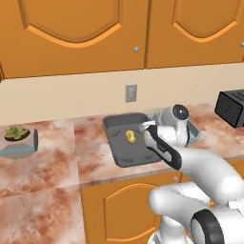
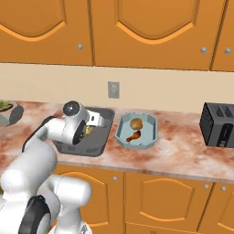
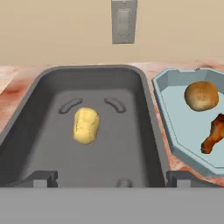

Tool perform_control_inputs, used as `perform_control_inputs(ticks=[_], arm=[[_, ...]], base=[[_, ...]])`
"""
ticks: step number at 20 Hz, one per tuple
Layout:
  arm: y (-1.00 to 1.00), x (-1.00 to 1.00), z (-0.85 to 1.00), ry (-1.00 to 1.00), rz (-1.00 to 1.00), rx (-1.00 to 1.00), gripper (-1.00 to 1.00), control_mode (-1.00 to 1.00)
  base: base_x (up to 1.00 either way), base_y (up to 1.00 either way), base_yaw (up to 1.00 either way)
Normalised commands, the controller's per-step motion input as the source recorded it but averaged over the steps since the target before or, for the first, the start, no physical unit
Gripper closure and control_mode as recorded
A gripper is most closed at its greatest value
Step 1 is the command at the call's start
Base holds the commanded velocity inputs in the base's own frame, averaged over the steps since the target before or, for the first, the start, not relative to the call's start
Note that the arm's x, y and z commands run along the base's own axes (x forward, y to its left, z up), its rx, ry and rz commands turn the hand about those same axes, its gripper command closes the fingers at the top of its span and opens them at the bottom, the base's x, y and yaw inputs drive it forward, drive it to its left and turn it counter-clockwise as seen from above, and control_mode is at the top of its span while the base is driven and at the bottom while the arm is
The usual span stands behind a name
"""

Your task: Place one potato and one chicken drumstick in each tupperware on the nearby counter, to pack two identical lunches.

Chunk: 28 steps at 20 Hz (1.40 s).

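On the counter (image 1: pixel 57 157) lies a dark grey tupperware tray (image 3: pixel 43 87) with the small yellow potato (image 3: pixel 85 125) loose on its floor. My gripper (image 3: pixel 111 178) hovers just above the tray's near end, open, with nothing between its fingers; it also appears over the tray (image 1: pixel 114 128) as the gripper (image 1: pixel 145 127) beside the potato (image 1: pixel 130 137). Right of the tray, the pale teal tupperware (image 3: pixel 175 83) holds a golden-brown potato (image 3: pixel 201 96) and a reddish chicken drumstick (image 3: pixel 213 134). From the right base view the same teal container (image 2: pixel 151 137) shows both.
A black toaster (image 2: pixel 218 124) stands at the right end of the counter. A potted plant (image 1: pixel 19 140) sits at the far left. A wall outlet (image 1: pixel 131 93) is behind the tray, and orange cabinets hang above.
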Motion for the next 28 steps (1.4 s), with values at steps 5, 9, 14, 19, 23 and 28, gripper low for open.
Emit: perform_control_inputs(ticks=[5,9,14,19,23,28], arm=[[-0.11,-1.0,1.0,-0.12,0.0,0.0,-1.0,-1.0],[0.0,-1.0,1.0,-0.03,0.0,0.0,-1.0,-1.0],[0.0,-1.0,0.97,0.1,0.0,0.0,-1.0,-1.0],[0.0,-1.0,0.8,0.17,-0.02,0.0,-1.0,-1.0],[0.0,-1.0,-0.07,-0.02,0.0,-0.02,-1.0,-1.0],[-0.02,-0.51,-0.33,-0.03,0.0,-0.04,-1.0,1.0]], base=[[0.0,0.0,0.0],[0.0,0.0,0.0],[0.0,0.0,0.0],[0.0,0.0,0.0],[0.0,0.0,0.0],[-0.15,-0.13,0.0]])
